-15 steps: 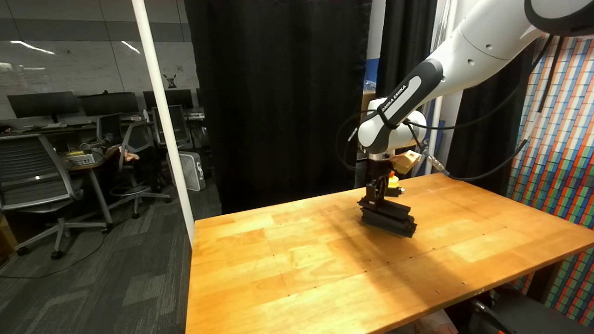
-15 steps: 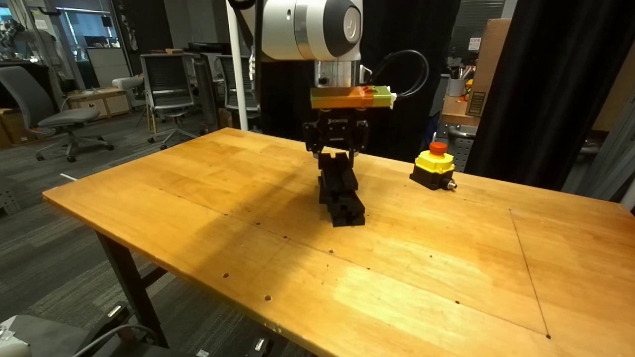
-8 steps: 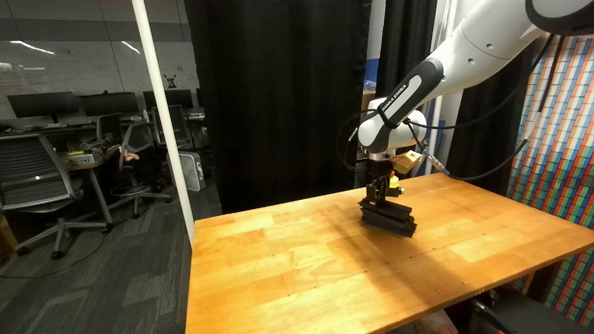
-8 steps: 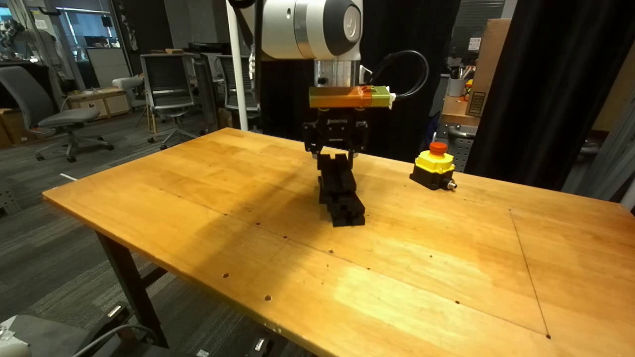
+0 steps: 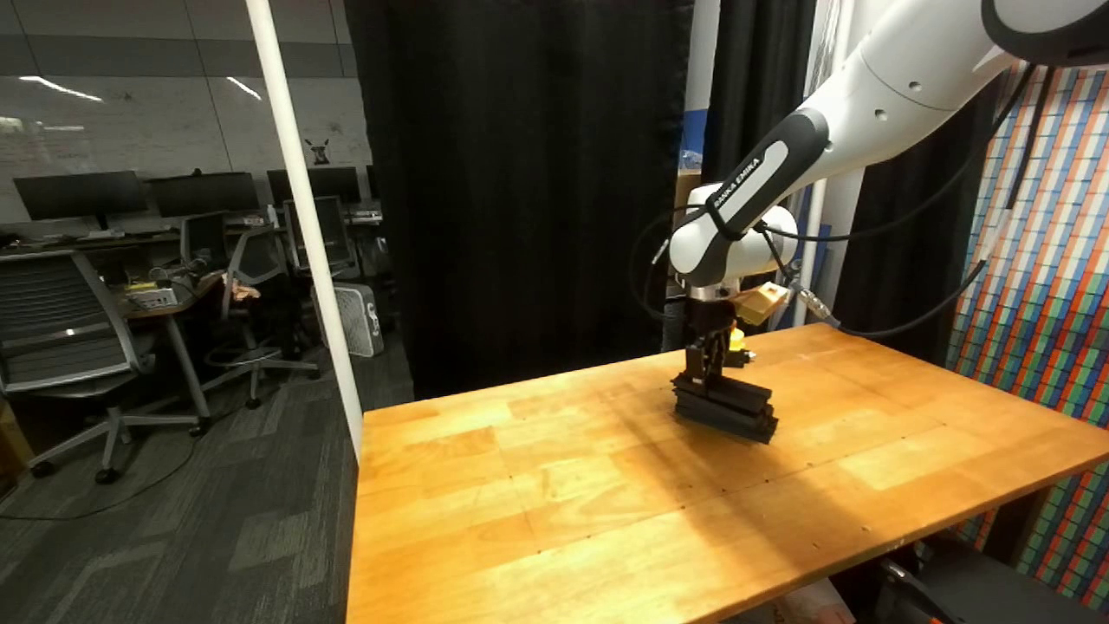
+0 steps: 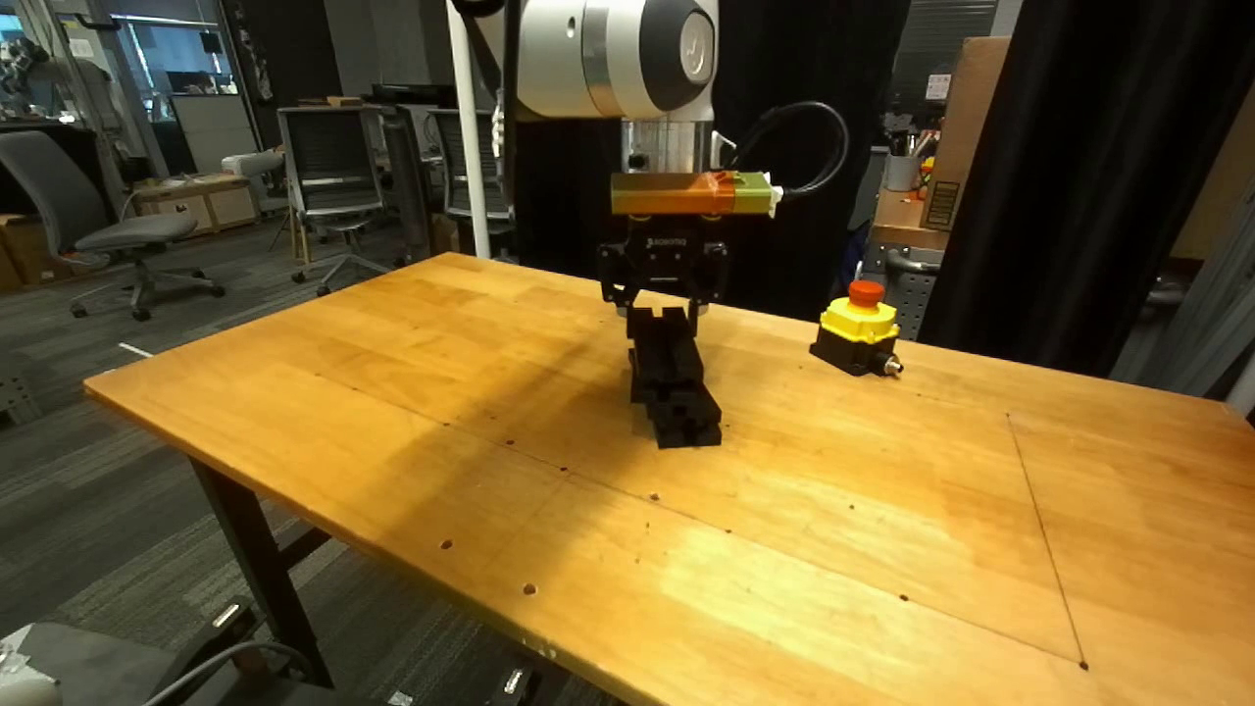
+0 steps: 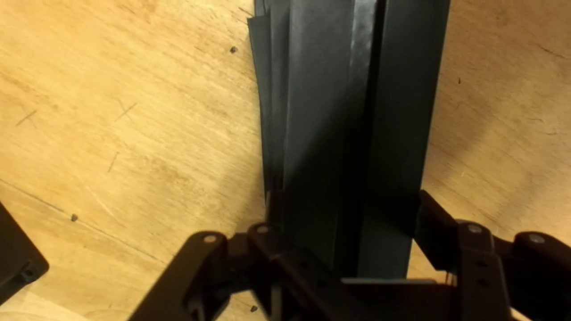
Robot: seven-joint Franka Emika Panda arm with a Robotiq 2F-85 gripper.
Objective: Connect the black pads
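Holding in the black two-fingered gripper (image 7: 348, 205) a long, matte black, rectangular pad (image 7: 321, 111) with a lengthwise groove, clamped across its width. Can see just below the gripper a low stack of flat, matte black pads (image 6: 683, 412), lying on the brown wooden desk (image 6: 784, 588) and set slightly askew to the held pad. Cannot tell whether touching that stack or just clear of it. Can see well to one side of the gripper a red-topped yellow box (image 6: 859, 322) with black base, upright on the desk.
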